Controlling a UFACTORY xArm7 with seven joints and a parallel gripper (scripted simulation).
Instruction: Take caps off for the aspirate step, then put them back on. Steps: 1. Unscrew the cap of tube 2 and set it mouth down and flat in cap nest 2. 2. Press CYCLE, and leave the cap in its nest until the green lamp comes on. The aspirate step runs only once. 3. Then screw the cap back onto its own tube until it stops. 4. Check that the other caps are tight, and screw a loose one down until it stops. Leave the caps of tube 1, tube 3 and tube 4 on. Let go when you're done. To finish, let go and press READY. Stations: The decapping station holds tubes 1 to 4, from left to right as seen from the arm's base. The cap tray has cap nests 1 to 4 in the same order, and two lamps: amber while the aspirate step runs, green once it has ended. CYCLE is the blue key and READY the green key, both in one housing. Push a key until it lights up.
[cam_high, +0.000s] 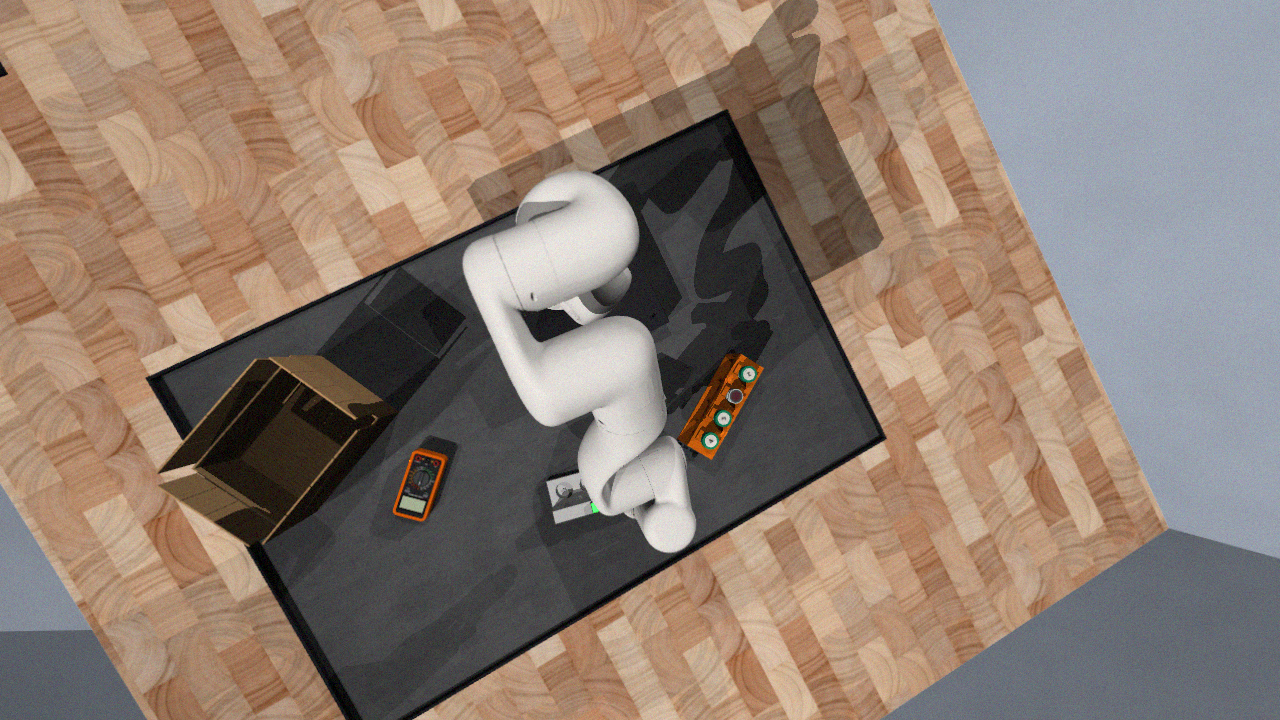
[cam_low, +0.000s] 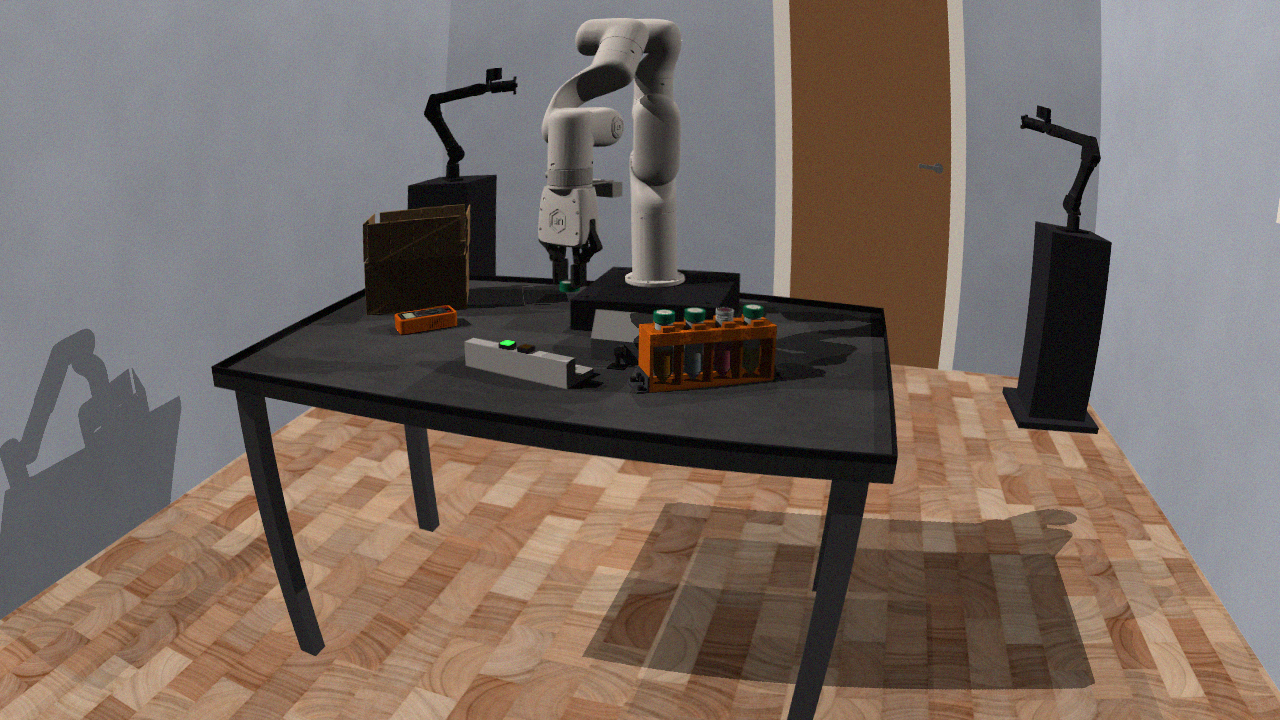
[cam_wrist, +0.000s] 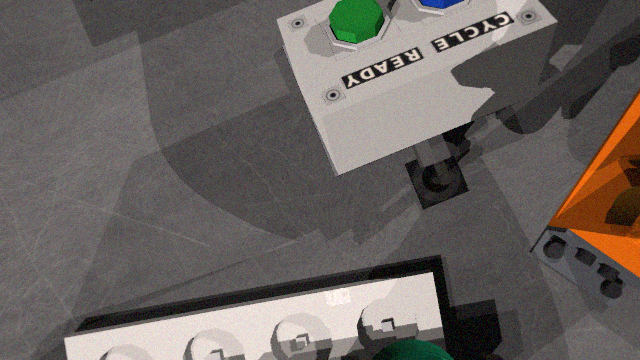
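Note:
My gripper (cam_low: 571, 273) is shut on a green cap (cam_low: 566, 286) and holds it above the table, behind the grey cap tray (cam_low: 519, 358). The cap shows at the bottom edge of the wrist view (cam_wrist: 412, 351), over the right end of the cap tray (cam_wrist: 260, 325), whose visible nests are empty. A green lamp (cam_low: 507, 342) on the tray is lit. The orange tube rack (cam_low: 707, 353) holds several tubes; one tube (cam_low: 724, 314) stands open, the other three have green caps. The key housing (cam_wrist: 400, 75) lies ahead with the green READY key (cam_wrist: 356, 20) and the blue CYCLE key (cam_wrist: 440, 2), both unlit.
A cardboard box (cam_low: 417, 257) stands at the table's far left with an orange multimeter (cam_low: 426, 318) in front of it. The arm's black base block (cam_low: 657, 295) is behind the rack. A small black fitting (cam_wrist: 436, 182) sits beside the housing. The arm hides the gripper in the overhead view.

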